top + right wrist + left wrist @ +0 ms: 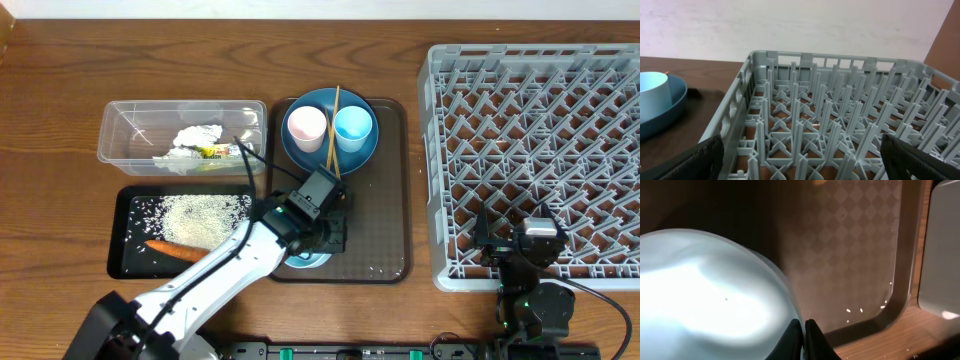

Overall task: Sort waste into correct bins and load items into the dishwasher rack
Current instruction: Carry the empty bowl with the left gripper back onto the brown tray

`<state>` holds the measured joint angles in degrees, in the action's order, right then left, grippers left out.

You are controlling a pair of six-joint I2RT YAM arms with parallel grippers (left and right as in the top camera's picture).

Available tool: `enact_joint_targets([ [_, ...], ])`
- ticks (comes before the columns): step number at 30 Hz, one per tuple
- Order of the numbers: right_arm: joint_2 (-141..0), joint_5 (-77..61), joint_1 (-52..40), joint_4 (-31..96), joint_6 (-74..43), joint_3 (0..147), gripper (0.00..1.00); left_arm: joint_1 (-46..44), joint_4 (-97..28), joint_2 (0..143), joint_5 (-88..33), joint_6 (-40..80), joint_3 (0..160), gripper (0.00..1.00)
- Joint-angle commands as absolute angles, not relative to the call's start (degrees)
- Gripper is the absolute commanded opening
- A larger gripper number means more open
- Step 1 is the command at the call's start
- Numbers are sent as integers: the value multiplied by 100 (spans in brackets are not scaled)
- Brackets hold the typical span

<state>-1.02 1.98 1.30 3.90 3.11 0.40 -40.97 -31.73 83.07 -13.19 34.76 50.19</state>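
Serving tray [375, 220] sits mid-table, with rack [530, 150] at its 3 o'clock, tub [120, 130] at 10, shallow bin [118, 235] at 8. On the serving tray: plate [300, 152] at 12, carrying chopsticks [334, 125] between two cups [306, 126]; bowl [305, 260] at 7. Napkin [198, 137] and wrapper [215, 152] lie in tub; rice [200, 215] and carrot [175, 250] in shallow bin.

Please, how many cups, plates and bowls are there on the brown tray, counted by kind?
Cups: 2 (pink cup, light-blue cup)
Plates: 1 (blue plate)
Bowls: 1 (pale-blue bowl)
Total: 4
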Motion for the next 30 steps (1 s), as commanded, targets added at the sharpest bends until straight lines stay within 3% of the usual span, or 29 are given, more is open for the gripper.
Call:
enact_joint_targets([
  [1, -102, 237, 143, 410, 220, 32, 99, -4123, -3033, 8383, -1221, 3649, 5151, 6],
  [19, -102, 235, 143, 410, 220, 32, 99, -4158, -2923, 8340, -1435, 3760, 5172, 13],
  [30, -102, 235, 143, 410, 220, 32, 99, -3894, -2989, 7290, -1304, 3601, 5426, 27],
])
